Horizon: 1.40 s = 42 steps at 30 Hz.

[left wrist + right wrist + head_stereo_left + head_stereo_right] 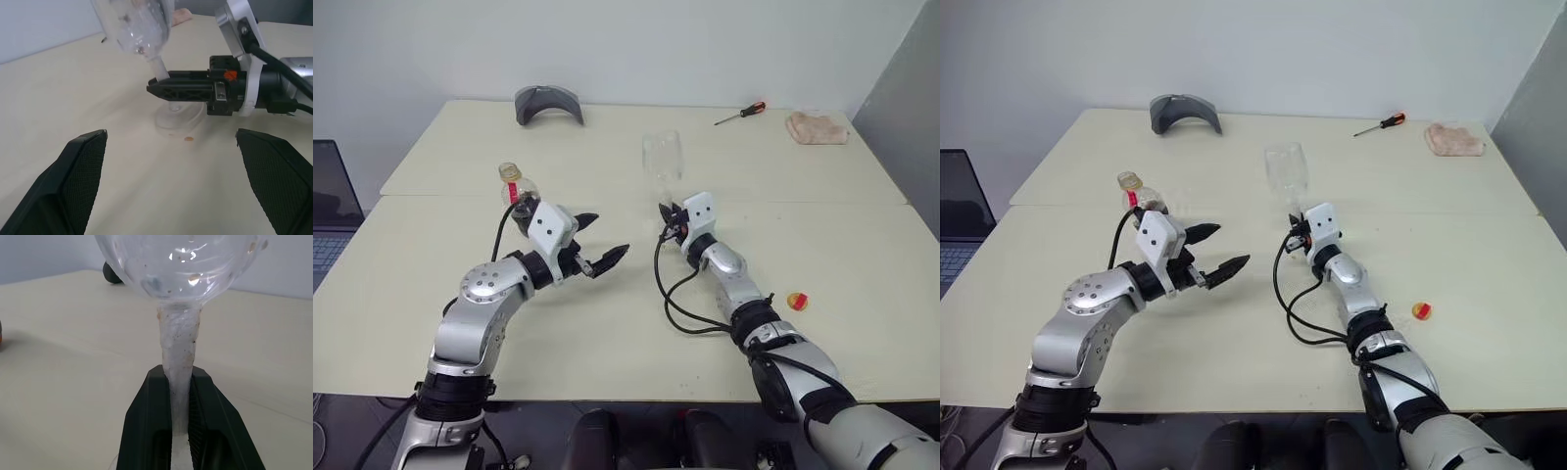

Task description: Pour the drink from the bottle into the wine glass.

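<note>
Stands upright near the middle of the worktop, the wine glass, bowl clear and seemingly empty, base on the surface. Pinched at the thin stem by the right claw, both black fingers pressed flat against it low down, just above the foot. Risk here: a slim stem under a tight squeeze, so any twist or sideways pull of that arm could tip the bowl or crack the stem. Well apart to the left, the bottle, upright, cap off, dark drink low in its round body. Between bottle and glass, the left claw, spread wide, holding nothing, pointing across toward the glass, not at the bottle. Likely trouble: a reach back for the bottle with fingers that wide could knock it over and spill through the open neck. Further out, a red-yellow cap lying loose by the right forearm, within sweep of cable or elbow. Far edge: screwdriver, cloth, grey curved part, all out of the way.
</note>
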Each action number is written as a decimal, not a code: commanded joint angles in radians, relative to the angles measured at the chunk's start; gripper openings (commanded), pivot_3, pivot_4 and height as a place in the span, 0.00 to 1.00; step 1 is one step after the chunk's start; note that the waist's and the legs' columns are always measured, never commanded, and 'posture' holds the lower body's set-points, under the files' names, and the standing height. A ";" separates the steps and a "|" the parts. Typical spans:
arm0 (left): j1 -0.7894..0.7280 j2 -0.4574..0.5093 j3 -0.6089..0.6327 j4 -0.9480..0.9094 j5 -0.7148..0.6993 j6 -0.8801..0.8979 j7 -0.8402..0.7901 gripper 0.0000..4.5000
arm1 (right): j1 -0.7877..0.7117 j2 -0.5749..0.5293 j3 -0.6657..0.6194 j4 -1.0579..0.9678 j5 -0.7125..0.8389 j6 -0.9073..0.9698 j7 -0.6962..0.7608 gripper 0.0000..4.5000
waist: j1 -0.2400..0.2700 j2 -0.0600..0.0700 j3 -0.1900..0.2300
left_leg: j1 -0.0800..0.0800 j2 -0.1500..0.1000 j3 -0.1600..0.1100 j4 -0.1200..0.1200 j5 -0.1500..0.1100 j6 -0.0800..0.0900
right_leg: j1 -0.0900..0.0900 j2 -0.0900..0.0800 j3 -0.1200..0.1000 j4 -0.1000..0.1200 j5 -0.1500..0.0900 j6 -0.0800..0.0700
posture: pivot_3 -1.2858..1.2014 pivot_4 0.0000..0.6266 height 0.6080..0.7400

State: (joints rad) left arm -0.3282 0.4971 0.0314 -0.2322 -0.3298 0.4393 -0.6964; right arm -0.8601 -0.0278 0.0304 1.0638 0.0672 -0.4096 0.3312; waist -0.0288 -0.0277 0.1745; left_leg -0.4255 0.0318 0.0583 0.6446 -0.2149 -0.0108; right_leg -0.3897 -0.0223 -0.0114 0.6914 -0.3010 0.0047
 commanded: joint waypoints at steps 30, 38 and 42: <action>-0.107 -0.001 -0.002 0.020 -0.034 -0.008 -0.039 1.00 | 0.099 -0.171 -0.002 -0.108 -0.091 0.025 0.032 1.00 | -0.002 0.000 0.000 | 0.001 0.000 0.000 0.000 0.000 -0.001 | 0.000 0.000 0.000 0.001 0.000 0.000 | 0.52 0.24 1.00; -0.119 -0.001 -0.013 0.015 -0.033 -0.020 -0.058 1.00 | 0.104 -0.161 -0.001 -0.142 -0.105 0.084 0.022 1.00 | -0.001 0.000 0.000 | 0.001 0.000 0.000 0.000 0.000 -0.001 | 0.000 0.000 0.000 0.001 0.000 0.000 | 0.52 0.24 1.00; -0.122 -0.001 -0.016 0.012 -0.029 -0.023 -0.063 1.00 | 0.113 -0.165 0.002 -0.153 -0.110 0.114 0.023 1.00 | -0.001 0.000 0.000 | 0.001 0.000 0.000 0.000 0.001 -0.001 | 0.000 0.000 0.000 0.001 0.000 0.000 | 0.52 0.24 1.00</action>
State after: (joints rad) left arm -0.4274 0.4973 0.0145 -0.1915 -0.3544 0.4418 -0.7553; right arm -0.7544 -0.1874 0.0332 0.9456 -0.0397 -0.3032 0.3559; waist -0.0300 -0.0278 0.1745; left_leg -0.4244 0.0317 0.0587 0.6448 -0.2144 -0.0117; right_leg -0.3892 -0.0221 -0.0111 0.6927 -0.3010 0.0048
